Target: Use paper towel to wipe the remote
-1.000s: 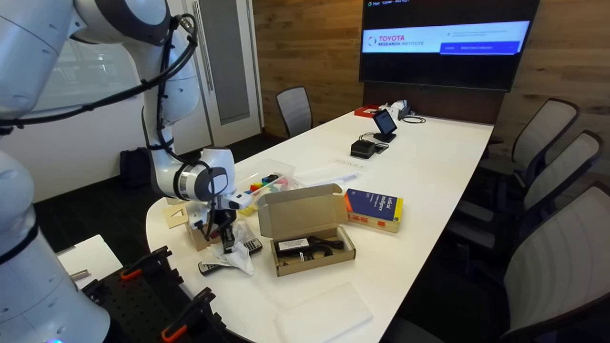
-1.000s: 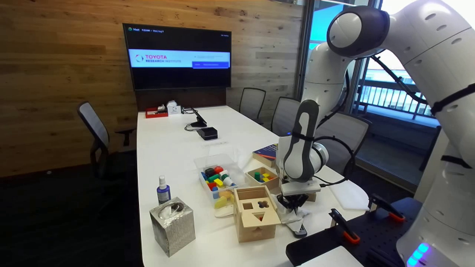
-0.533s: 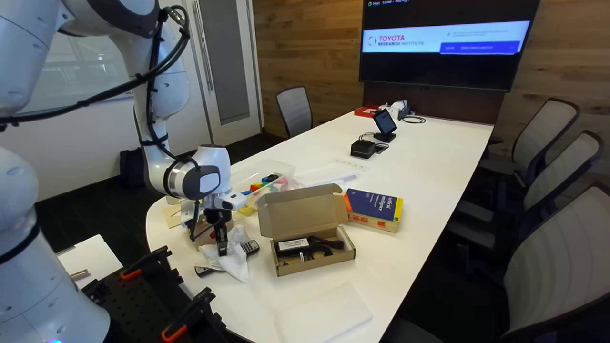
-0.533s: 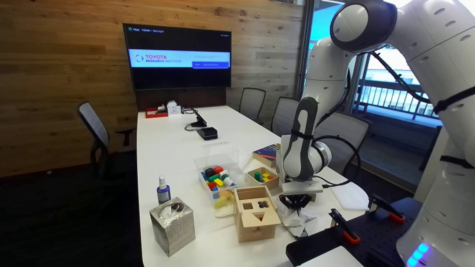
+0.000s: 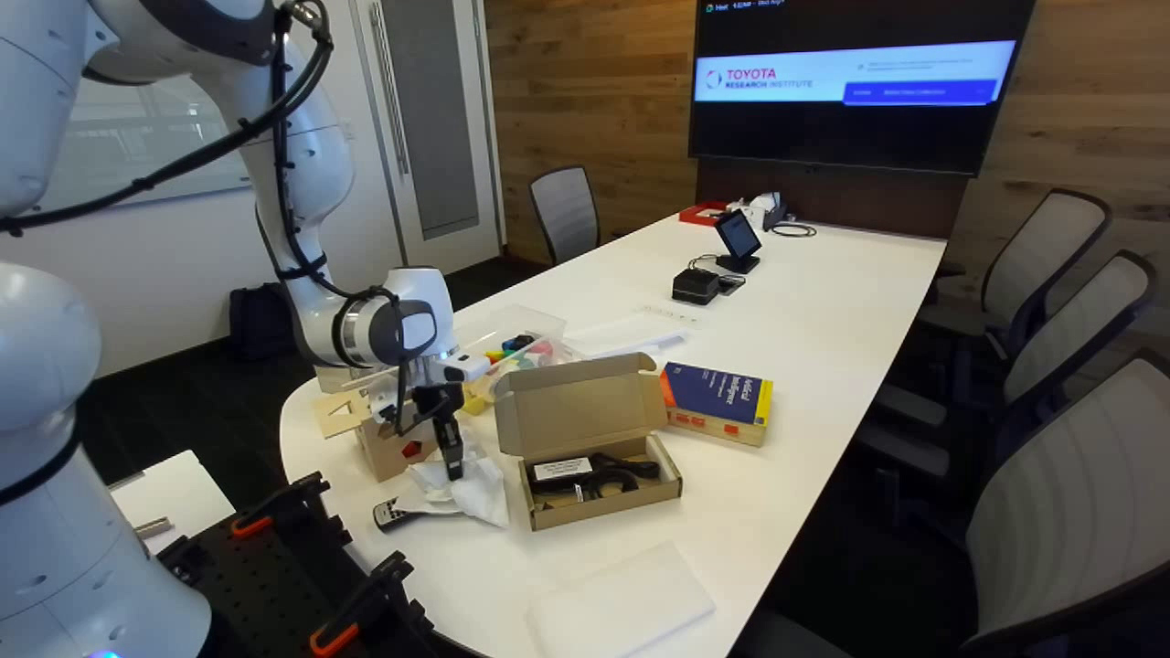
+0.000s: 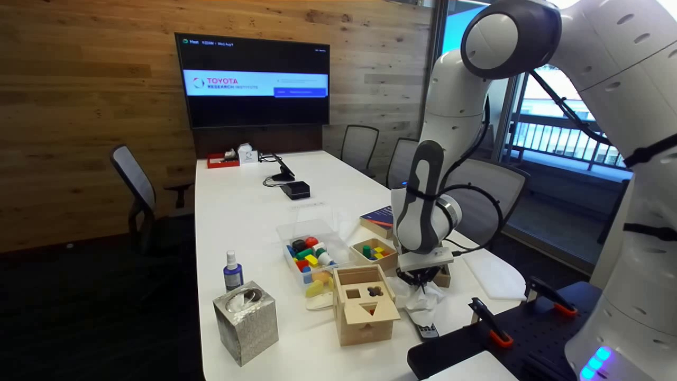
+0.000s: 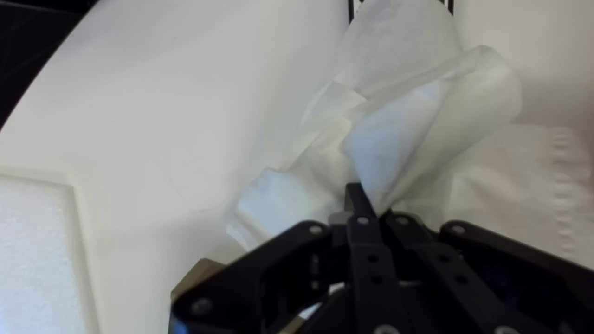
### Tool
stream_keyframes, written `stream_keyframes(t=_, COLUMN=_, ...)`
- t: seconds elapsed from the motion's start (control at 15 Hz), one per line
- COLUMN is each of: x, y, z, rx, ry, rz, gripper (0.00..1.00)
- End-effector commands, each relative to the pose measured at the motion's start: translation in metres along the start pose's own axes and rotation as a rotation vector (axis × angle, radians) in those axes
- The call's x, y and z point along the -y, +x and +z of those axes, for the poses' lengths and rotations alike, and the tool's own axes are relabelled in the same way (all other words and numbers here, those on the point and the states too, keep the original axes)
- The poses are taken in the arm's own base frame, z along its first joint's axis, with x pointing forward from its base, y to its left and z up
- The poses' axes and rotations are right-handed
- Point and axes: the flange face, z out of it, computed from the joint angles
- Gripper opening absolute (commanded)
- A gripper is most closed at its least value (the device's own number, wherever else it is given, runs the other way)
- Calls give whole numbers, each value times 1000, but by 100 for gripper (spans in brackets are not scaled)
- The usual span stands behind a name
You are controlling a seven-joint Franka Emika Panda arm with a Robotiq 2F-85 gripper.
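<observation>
Holding a crumpled white towel (image 5: 480, 493), the tool (image 5: 454, 474) hangs near the open box (image 5: 603, 509) in an exterior view. Partly under the towel, on the white counter (image 5: 813, 356), lies the slim black remote (image 5: 391, 515): only the end farther from the box, with its pale buttons, is plainly bare. Its long axis runs from that end in beneath the towel and tool, so the next wipe probably calls for a stroke along that line, away from the box. A blue book (image 5: 717, 399) beside the box reads "Artificial Intelligence"; a white label (image 5: 562, 469) inside the box is too small to read.

In an exterior view, a screen (image 6: 253, 80) well beyond the box reads "TOYOTA RESEARCH INSTITUTE", with "Meet" in its corner.

In the wrist view, the tool's fingers (image 7: 356, 198) are drawn close together, pinching a fold of the towel. What seems to be the remote's bare end peeks past the towel, on the side away from the box.
</observation>
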Motion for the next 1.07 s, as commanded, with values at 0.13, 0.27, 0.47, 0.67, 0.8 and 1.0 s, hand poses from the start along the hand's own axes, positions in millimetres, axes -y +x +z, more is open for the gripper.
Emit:
stream_keyframes(t=0.13, x=13, y=22, z=-8, rx=-52, ry=-89, rz=-10, gripper=0)
stream_keyframes(t=0.27, x=14, y=23, z=-13, rx=-67, ry=-108, rz=-2, gripper=0)
stream_keyframes(t=0.47, x=12, y=15, z=-25, rx=-46, ry=-90, rz=-29, gripper=0)
stream_keyframes(t=0.67, x=8, y=-1, z=-42, rx=-1, ry=-67, rz=-47, gripper=0)
stream_keyframes(t=0.8, x=7, y=-11, z=-56, rx=14, ry=-67, rz=-40, gripper=0)
stream_keyframes(t=1.0, x=4, y=-23, z=-77, rx=59, ry=-38, rz=-60, gripper=0)
